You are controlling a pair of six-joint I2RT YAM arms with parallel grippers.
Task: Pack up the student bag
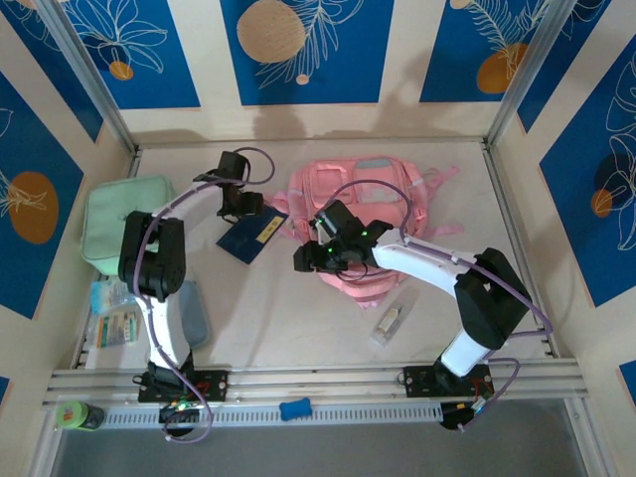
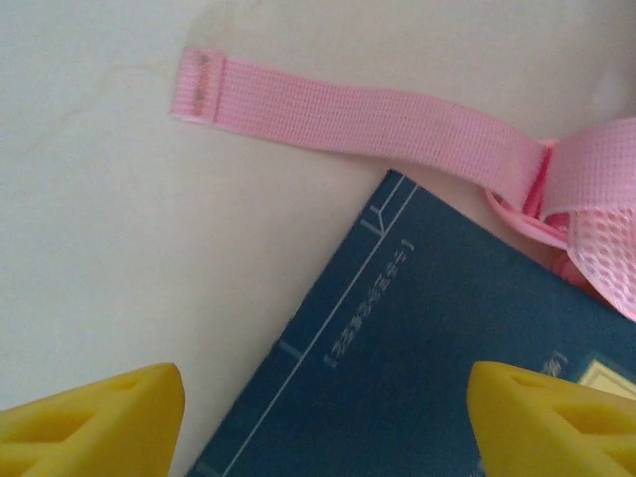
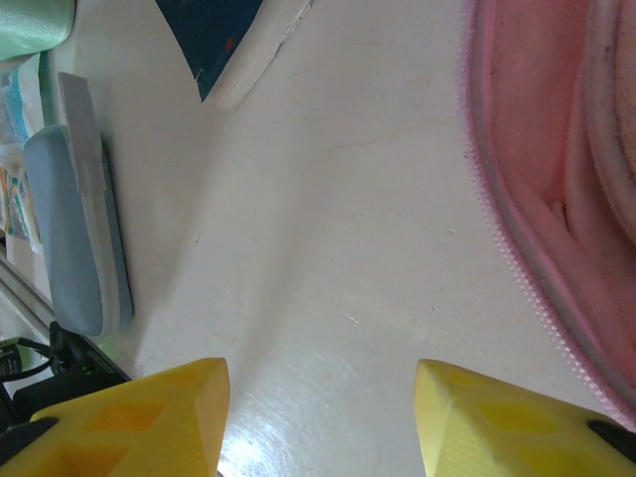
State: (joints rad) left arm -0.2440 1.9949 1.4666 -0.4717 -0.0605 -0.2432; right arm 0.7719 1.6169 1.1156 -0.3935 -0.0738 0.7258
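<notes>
The pink student bag (image 1: 323,189) lies top middle. The left gripper (image 2: 323,427) is wide apart over a blue book (image 2: 427,368). The right gripper (image 3: 318,422) is apart beside the bag's edge.

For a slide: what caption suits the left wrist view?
Open left hand above a dark blue book, beside a pink woven strap on the pale table.
</notes>
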